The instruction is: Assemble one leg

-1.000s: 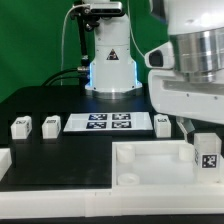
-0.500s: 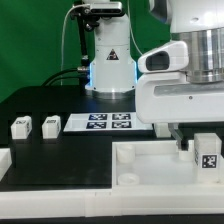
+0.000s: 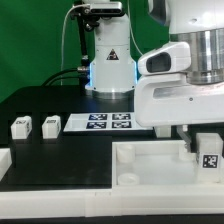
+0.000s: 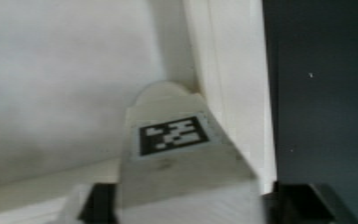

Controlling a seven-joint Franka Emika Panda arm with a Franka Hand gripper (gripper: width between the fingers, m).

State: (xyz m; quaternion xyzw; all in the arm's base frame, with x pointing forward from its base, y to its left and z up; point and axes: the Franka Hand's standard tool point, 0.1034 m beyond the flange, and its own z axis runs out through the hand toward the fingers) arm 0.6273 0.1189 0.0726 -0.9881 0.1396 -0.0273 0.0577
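A leg (image 3: 208,155), a small white block with a square tag, stands in the right corner of the large white tray-like part (image 3: 150,168). My gripper (image 3: 198,148) has come down over it. In the wrist view the leg (image 4: 179,150) lies between my two dark fingers (image 4: 101,205), one on each side, and the gripper (image 4: 201,208) is open around it. Two more legs (image 3: 20,127) (image 3: 50,124) stand on the black table at the exterior view's left.
The marker board (image 3: 108,122) lies flat at mid table. The arm's base (image 3: 110,60) stands behind it. A white rim (image 3: 8,160) runs along the front left. The arm's white body hides the table right of the marker board.
The arm has turned the gripper almost in place, and the fingers are closing around the leg in the tray. It now partly hides the leg that stood right of the marker board.
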